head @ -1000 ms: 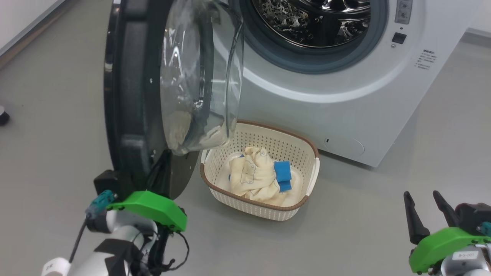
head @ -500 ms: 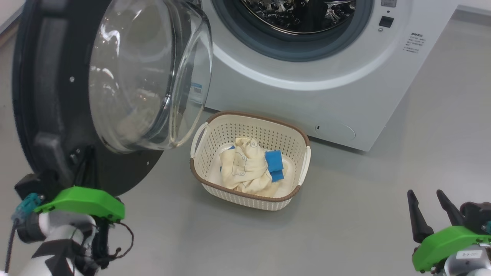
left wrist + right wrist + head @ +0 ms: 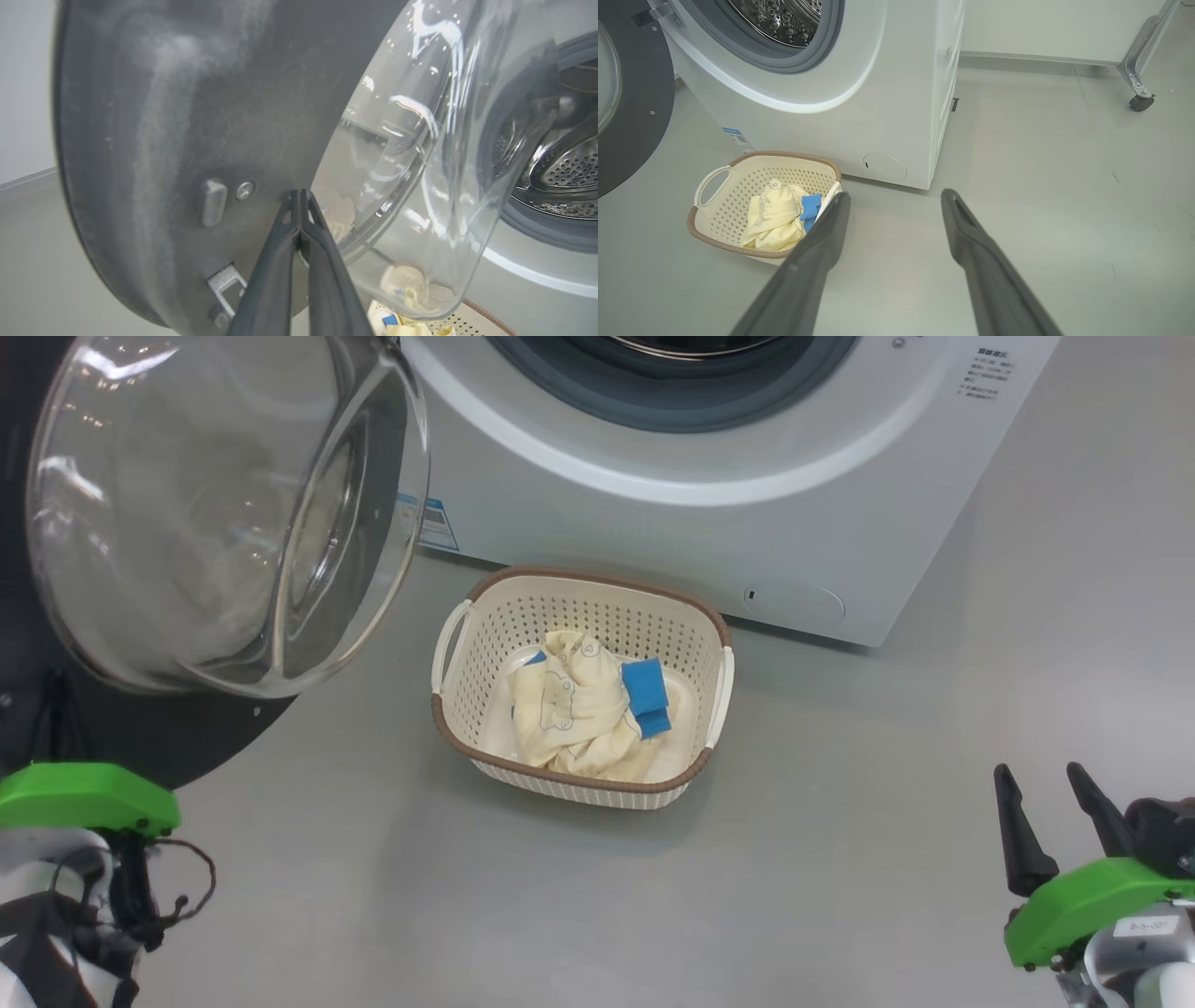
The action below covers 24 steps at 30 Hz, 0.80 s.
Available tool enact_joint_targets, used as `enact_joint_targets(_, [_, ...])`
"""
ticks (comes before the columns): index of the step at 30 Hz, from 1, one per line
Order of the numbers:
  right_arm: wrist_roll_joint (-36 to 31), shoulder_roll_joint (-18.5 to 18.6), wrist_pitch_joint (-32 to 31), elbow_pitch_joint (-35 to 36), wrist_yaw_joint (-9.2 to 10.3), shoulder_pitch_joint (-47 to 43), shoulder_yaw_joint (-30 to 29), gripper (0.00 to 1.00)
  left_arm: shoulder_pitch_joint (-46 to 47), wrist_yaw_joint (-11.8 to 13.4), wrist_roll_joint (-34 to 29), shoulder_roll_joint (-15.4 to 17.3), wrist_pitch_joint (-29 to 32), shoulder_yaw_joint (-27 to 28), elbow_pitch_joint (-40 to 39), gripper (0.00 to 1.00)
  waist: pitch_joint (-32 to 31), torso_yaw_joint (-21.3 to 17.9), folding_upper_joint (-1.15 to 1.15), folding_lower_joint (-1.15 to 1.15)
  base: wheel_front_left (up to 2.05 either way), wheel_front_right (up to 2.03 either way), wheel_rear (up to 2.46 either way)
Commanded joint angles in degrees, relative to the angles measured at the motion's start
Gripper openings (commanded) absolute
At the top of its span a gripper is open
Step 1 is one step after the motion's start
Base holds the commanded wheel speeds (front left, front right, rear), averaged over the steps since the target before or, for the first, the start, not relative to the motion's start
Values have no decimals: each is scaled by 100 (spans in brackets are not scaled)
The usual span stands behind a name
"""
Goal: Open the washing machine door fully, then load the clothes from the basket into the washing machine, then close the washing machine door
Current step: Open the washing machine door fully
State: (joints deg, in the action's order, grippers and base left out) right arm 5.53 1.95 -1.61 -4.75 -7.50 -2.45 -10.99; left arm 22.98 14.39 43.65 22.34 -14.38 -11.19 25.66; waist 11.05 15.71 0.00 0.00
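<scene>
The door (image 3: 224, 513) swings wider as the left fingers (image 3: 275, 270), pressed together, push its inner face, right fingers (image 3: 817, 252) spread; a slip there could leave it half-open.

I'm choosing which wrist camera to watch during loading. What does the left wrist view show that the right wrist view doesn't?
Left wrist view: the shut left gripper with its tips at the dark inner face of the washing machine door, near a metal latch. Right wrist view: the open right gripper above the floor, the whole basket, a castor. Shared: the door's glass bowl, the drum, the clothes.
</scene>
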Motion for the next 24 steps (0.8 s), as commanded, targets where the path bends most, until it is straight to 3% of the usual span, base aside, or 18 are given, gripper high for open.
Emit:
enact_joint_targets(1, [-26,93,-16,209,1,214,118,100,348,1358,-78,382,-62,399,-46,0,35,-38,0,0,0,0,0])
enact_joint_targets(12, [-32,93,-59,252,1,332,-5,100,780,1249,-103,617,-62,920,807,0,214,-130,0,0,0,0,0])
enact_joint_targets(24, [-39,93,-17,203,1,367,-25,100,855,891,-486,277,-62,1330,1254,0,157,-139,0,0,0,0,0])
